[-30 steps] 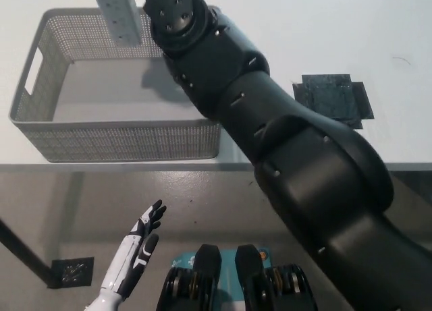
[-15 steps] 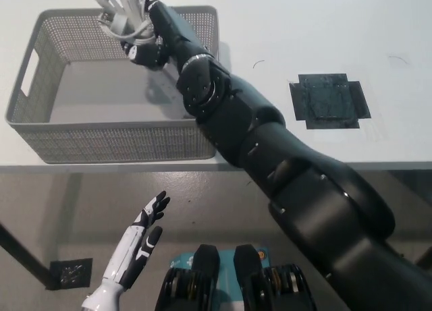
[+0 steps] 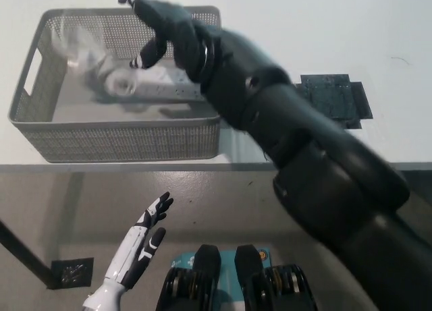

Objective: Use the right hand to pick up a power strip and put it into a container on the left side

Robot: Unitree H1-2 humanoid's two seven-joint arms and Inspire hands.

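Power strip [image 3: 162, 87] lay inside grey mesh container [image 3: 121, 144], toward its far right corner, coiled cord [image 3: 84, 51] blurred near far left wall. Right hand [image 3: 158, 31] hovered above strip, fingers spread, holding nothing. Left hand [image 3: 138, 250] rested below table's near edge [image 3: 101, 166], fingers loosely apart. Placement judged done. Risks: cord blur suggested contents unsettled; loop could hang over rim. Black forearm sat just over container's right wall; careless withdrawal could knock container along table.
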